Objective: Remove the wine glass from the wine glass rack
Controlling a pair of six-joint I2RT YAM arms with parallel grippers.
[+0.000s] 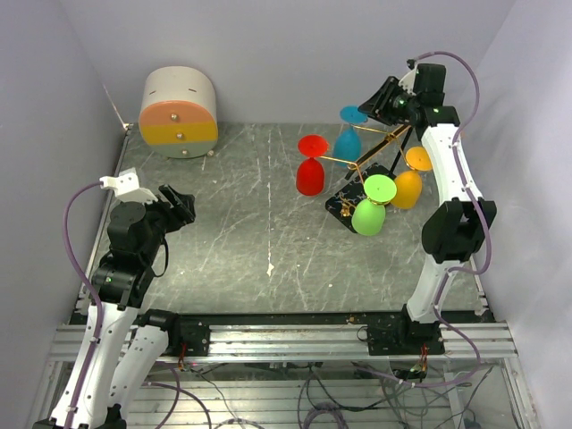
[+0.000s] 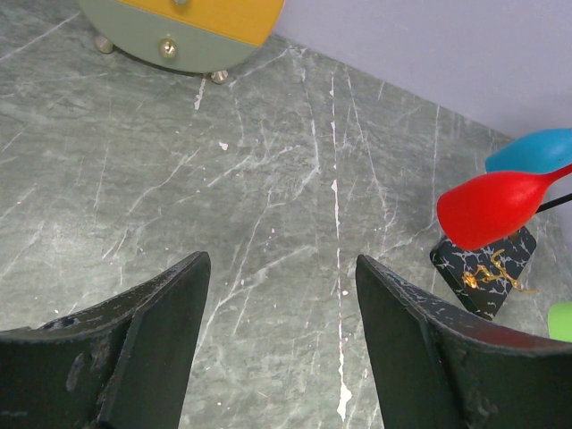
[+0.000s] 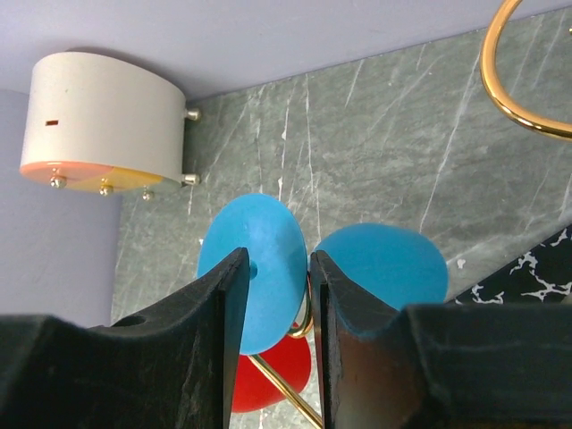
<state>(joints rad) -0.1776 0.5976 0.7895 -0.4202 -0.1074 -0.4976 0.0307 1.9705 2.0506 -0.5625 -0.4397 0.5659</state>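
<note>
The wine glass rack (image 1: 379, 148) has gold wire arms on a black post and a black square base (image 1: 344, 204), at the back right. Blue (image 1: 348, 143), red (image 1: 310, 175), green (image 1: 368, 215) and orange (image 1: 407, 189) wine glasses hang from it upside down. My right gripper (image 1: 368, 105) is at the blue glass's foot. In the right wrist view its narrowed jaws (image 3: 279, 268) are closing at the blue foot disc (image 3: 268, 259), with the blue bowl (image 3: 384, 264) and a gold arm (image 3: 277, 380) behind. My left gripper (image 1: 183, 204) is open and empty (image 2: 281, 268), far left of the rack.
A round white cabinet with orange and yellow drawers (image 1: 179, 112) stands at the back left. Purple walls close in the grey marbled table (image 1: 250, 232) on three sides. The red glass (image 2: 496, 206) and rack base (image 2: 487, 268) show in the left wrist view.
</note>
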